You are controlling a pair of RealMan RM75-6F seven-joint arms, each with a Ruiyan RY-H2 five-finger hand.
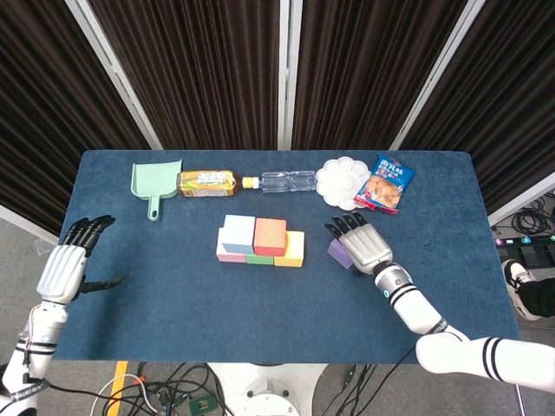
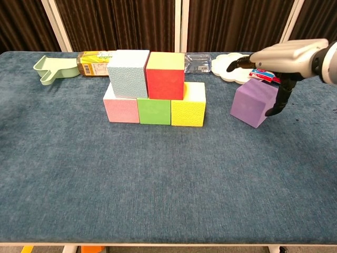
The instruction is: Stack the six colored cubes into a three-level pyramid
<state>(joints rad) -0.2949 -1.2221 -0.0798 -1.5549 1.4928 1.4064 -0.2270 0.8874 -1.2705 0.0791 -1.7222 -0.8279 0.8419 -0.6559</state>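
Note:
Mid-table stands a block stack: pink cube, green cube and yellow cube in a row, with a light blue cube and a red cube on top. My right hand grips a purple cube, tilted, just right of the yellow cube and apart from it. In the head view the right hand covers most of the purple cube. My left hand hovers open at the table's left edge, holding nothing.
Along the far edge lie a green dustpan, a tea bottle, a clear bottle, a white palette and a snack bag.

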